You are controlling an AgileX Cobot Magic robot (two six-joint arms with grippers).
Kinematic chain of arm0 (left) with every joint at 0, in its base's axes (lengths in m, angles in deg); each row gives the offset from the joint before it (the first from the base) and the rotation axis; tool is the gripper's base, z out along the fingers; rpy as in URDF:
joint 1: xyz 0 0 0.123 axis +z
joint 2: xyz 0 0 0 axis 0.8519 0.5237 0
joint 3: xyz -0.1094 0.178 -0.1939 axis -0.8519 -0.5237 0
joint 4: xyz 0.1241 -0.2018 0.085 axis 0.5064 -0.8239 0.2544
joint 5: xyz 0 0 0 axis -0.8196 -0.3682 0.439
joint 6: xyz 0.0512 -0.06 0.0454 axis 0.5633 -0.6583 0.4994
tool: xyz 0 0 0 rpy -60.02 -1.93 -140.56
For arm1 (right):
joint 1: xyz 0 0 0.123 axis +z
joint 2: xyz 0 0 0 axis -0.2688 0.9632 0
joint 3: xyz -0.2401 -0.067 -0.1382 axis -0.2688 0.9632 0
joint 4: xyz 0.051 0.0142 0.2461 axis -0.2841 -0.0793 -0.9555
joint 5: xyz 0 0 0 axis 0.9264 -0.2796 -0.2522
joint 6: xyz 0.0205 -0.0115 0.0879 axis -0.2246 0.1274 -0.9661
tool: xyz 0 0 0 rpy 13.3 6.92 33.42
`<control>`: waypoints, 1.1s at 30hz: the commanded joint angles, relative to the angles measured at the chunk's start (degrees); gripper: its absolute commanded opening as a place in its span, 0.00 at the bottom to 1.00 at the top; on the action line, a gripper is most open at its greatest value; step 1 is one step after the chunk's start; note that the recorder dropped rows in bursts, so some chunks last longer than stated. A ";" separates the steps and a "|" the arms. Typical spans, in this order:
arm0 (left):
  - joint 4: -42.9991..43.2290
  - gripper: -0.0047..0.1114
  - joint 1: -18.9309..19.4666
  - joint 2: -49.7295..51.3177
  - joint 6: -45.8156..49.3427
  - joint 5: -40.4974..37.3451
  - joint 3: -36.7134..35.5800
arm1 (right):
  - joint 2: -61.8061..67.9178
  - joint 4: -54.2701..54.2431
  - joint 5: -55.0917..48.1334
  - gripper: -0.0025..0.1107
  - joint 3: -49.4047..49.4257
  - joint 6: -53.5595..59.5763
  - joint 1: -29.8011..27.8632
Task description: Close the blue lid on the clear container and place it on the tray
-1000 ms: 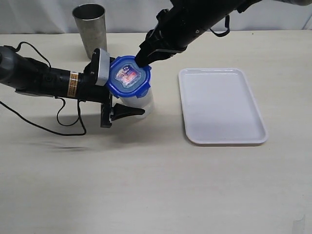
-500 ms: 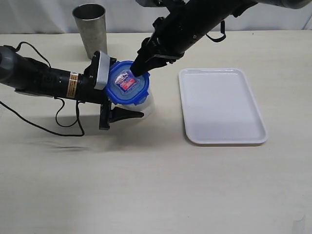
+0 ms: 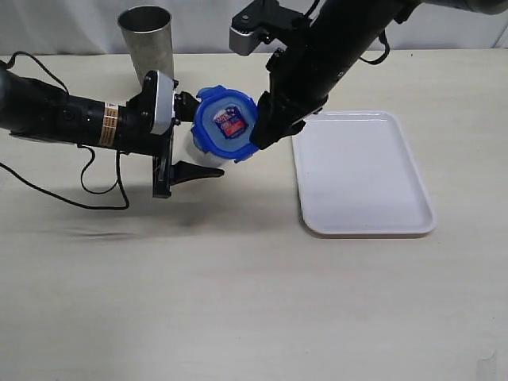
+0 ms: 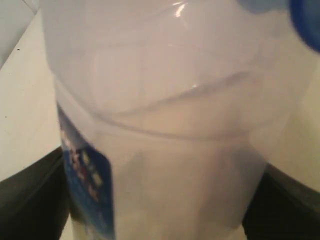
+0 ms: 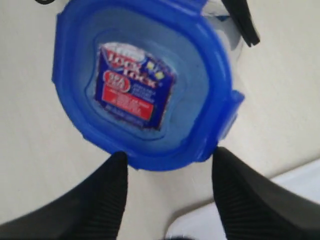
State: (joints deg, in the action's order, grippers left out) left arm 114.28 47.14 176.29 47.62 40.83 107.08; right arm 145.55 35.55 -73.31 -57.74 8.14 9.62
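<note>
The round bright-blue plastic lid (image 3: 228, 123) sits over the mouth of the tall clear plastic container (image 3: 196, 151) and hides most of it. I cannot tell if the lid's flaps are snapped down. The left fingers (image 3: 193, 171) squeeze the container from both sides and hold it tipped over. It is left of the flat white plastic tray (image 3: 361, 171), not on it. Up close, the container (image 4: 165, 125) looks blurry and is cut off. The right fingers (image 5: 112, 195) are about half open by the lid's edge (image 5: 145, 90), not pinching it. A grey metal cup (image 3: 147, 48) stands at the back of the pale beige worktop (image 3: 238, 294), by a white backdrop (image 3: 63, 28).
</note>
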 commanded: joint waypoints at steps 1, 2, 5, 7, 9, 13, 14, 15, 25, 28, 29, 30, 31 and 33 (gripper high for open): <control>-3.02 0.04 -0.16 -1.32 -0.96 3.14 0.32 | -2.88 0.01 1.10 0.52 0.18 4.55 0.29; -3.02 0.04 -0.27 -1.32 -0.96 3.14 0.32 | -3.64 -0.08 1.57 0.51 0.18 5.38 0.53; -3.02 0.04 -1.20 -1.32 -0.71 1.61 0.32 | -6.14 0.67 3.40 0.52 0.18 8.02 1.42; -3.02 0.04 -2.19 -1.32 -0.35 -0.38 0.32 | -7.57 0.67 4.70 0.52 0.18 9.13 1.73; -2.92 0.04 -3.37 -1.32 0.62 -3.37 0.32 | -8.83 2.37 5.75 0.52 0.18 9.13 2.22; -2.92 0.04 -4.44 -1.32 0.87 -5.08 0.32 | -9.89 9.76 6.82 0.52 0.18 9.13 4.65; -2.92 0.04 -4.67 -1.32 0.85 -4.62 0.32 | -9.89 14.64 7.10 0.52 0.18 9.13 6.87; -2.92 0.04 -4.76 -1.32 1.28 -4.49 0.32 | -9.78 17.05 7.17 0.52 0.18 9.39 8.34; -0.87 0.04 -6.91 -1.32 7.97 -3.19 0.32 | -5.34 28.89 7.50 0.48 0.18 10.92 14.91; -0.88 0.04 -6.91 -1.32 7.97 -3.03 0.32 | -4.40 28.89 8.29 0.48 0.18 12.39 14.91; -0.88 0.04 -6.91 -1.32 7.97 -3.07 0.32 | -4.00 28.89 8.43 0.48 0.18 12.78 14.91; -0.88 0.04 -6.91 -1.32 8.13 -3.07 0.32 | -3.65 28.89 8.57 0.48 0.18 13.50 14.91; -0.88 0.04 -6.91 -1.32 8.13 -3.07 0.32 | -3.45 28.89 8.57 0.48 0.18 14.00 14.91; -0.88 0.04 -6.91 -1.32 8.13 -3.07 0.32 | -2.74 28.89 8.36 0.48 0.18 14.12 14.91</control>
State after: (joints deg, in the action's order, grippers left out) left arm 114.32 40.35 175.81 55.78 35.52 107.08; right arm 141.67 63.89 -65.51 -57.61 20.89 24.50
